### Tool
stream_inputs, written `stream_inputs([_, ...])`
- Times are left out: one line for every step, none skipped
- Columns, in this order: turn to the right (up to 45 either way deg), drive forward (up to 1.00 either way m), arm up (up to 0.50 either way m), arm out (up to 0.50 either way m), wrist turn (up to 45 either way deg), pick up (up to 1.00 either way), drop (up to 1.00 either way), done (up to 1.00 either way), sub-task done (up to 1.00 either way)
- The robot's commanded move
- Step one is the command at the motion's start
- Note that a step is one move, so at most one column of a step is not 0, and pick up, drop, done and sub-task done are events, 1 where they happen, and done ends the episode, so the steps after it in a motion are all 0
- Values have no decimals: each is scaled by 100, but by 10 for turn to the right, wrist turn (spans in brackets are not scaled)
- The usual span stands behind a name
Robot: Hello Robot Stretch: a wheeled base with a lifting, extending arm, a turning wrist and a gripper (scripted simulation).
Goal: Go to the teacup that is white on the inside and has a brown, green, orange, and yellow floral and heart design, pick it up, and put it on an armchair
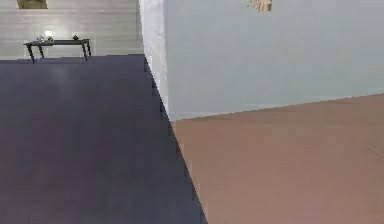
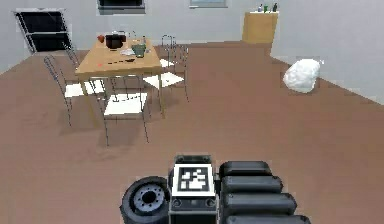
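A wooden dining table (image 2: 112, 62) stands at the arm side view's upper left. On it are a dark round vessel (image 2: 117, 42), a small greenish thing (image 2: 141, 46) and other small items too small to name. At the bottom edge shows the arm's dark ribbed body (image 2: 255, 190) with a white marked square (image 2: 195, 180). Left of the square is the gripper's dark round body (image 2: 147, 200). Its far end cannot be made out, so I cannot tell whether it holds anything.
Wire chairs with white seats (image 2: 127, 104) ring the table. A white lumpy bag (image 2: 302, 75) lies on the brown floor at right, and a wooden cabinet (image 2: 262, 26) stands at the back. Ahead, a white wall corner (image 1: 160, 60) splits the dark floor (image 1: 80, 140) from the brown floor (image 1: 290, 160). A dark low table (image 1: 58, 43) stands far off.
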Motion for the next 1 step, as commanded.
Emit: stream_inputs([-30,0,0,0,0,0,0,0,0])
